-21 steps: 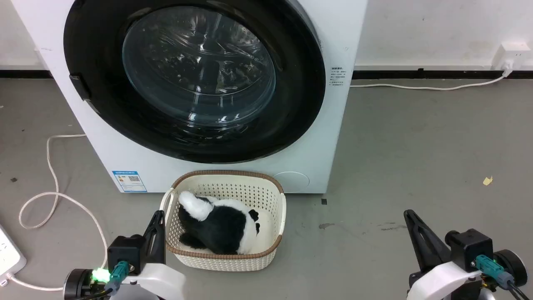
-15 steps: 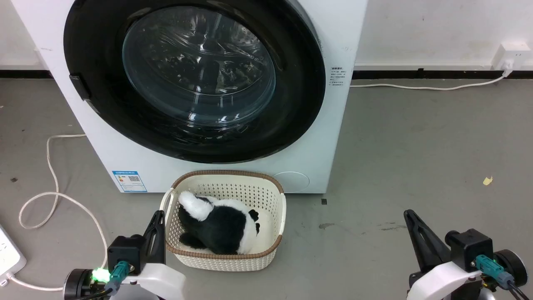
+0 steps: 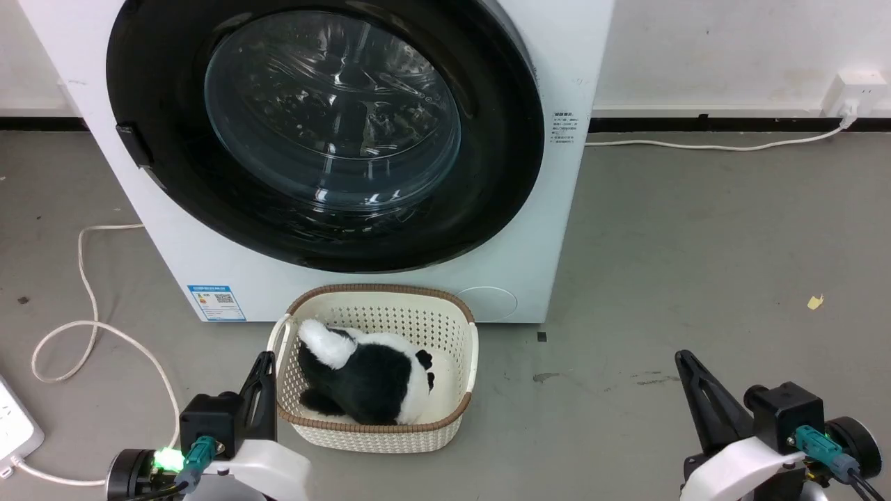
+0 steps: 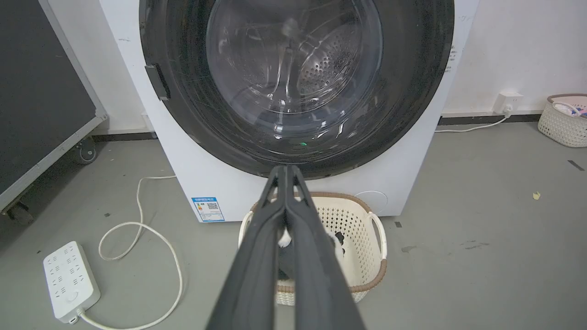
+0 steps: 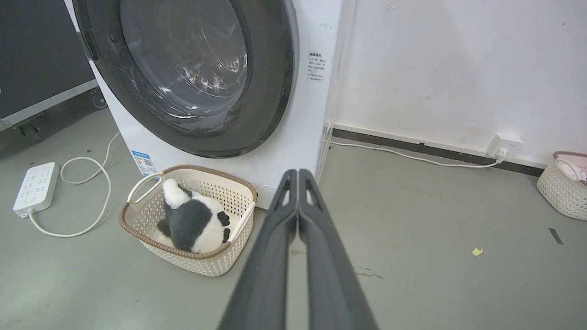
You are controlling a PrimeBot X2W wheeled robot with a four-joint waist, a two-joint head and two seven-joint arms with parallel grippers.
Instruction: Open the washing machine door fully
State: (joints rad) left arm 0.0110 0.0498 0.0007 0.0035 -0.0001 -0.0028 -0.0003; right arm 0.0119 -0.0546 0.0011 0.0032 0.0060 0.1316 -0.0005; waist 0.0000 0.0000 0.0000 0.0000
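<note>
The white washing machine (image 3: 536, 229) stands ahead of me on the grey floor. Its round door (image 3: 327, 132), a glossy black ring around bulging clear glass, lies closed flat against the front. A dark latch piece (image 3: 133, 145) sits on the ring's left edge. The perforated drum shows through the glass (image 4: 293, 64). My left gripper (image 3: 264, 362) rests low at the lower left, shut and holding nothing, beside the basket. My right gripper (image 3: 686, 362) rests at the lower right over bare floor, shut and holding nothing. Both are well short of the door (image 5: 192, 73).
A cream basket (image 3: 466, 362) with a black-and-white plush toy (image 3: 362, 376) sits on the floor right before the machine. A white cable (image 3: 90, 313) and power strip (image 4: 71, 279) lie at the left. A second basket (image 5: 562, 185) stands far right by the wall socket (image 3: 853, 87).
</note>
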